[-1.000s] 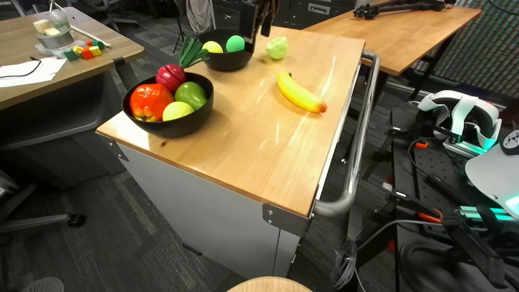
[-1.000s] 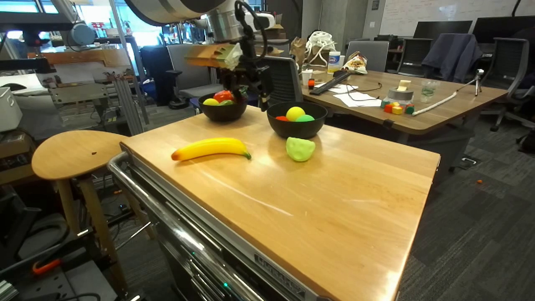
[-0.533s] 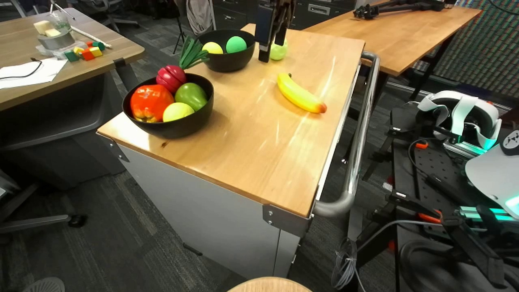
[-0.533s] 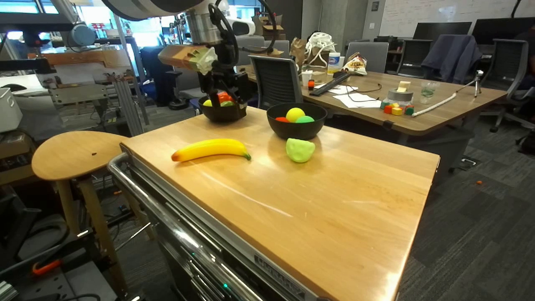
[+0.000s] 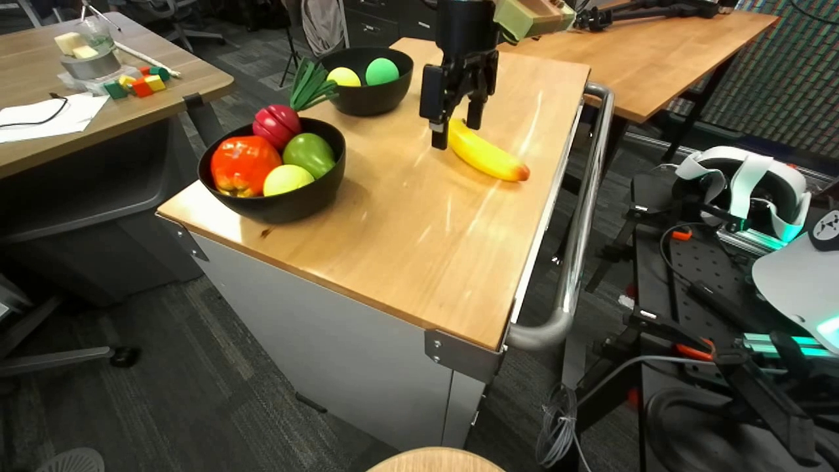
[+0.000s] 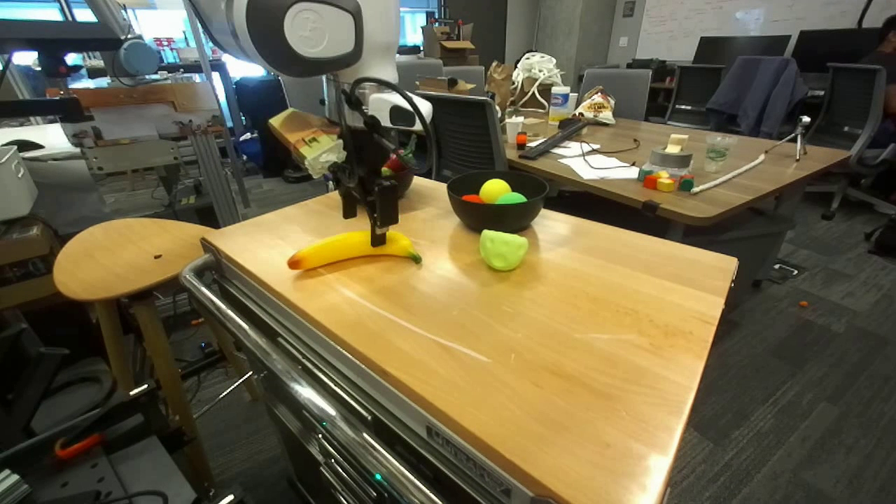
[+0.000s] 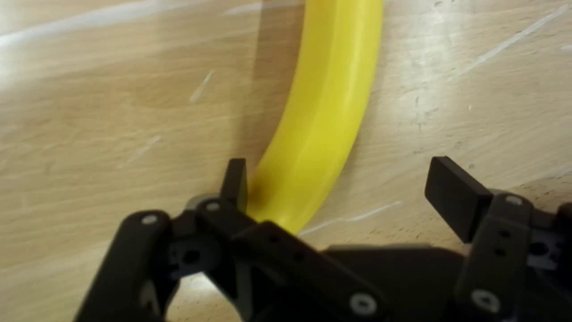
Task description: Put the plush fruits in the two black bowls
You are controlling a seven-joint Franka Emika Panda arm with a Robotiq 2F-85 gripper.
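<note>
"Plush fruits (image 5: 309, 156): where do they lie, with the banana (image 6: 336, 250) as landmark?"

"The banana itself lies on the wooden top (image 6: 560, 336). Past its green tip, and apart from it, sits a light-green piece (image 6: 502, 250). Well apart from the banana stand black bowl A (image 5: 292, 208), 4 pieces visible, a large red fruit (image 5: 241, 164) among them; and black bowl B (image 6: 497, 219), 3 pieces visible, a round yellow fruit (image 6: 495, 189) among them."

"And the gripper (image 5: 456, 132)?"

"Over the green-tipped half of the banana, its fingers (image 7: 453, 197) spread wide. In the wrist view 1 finger is just beside the banana; the opposite finger is well clear of it."

"Is there contact?"

"Whether the nearer finger touches the banana cannot be told from these views."
</note>
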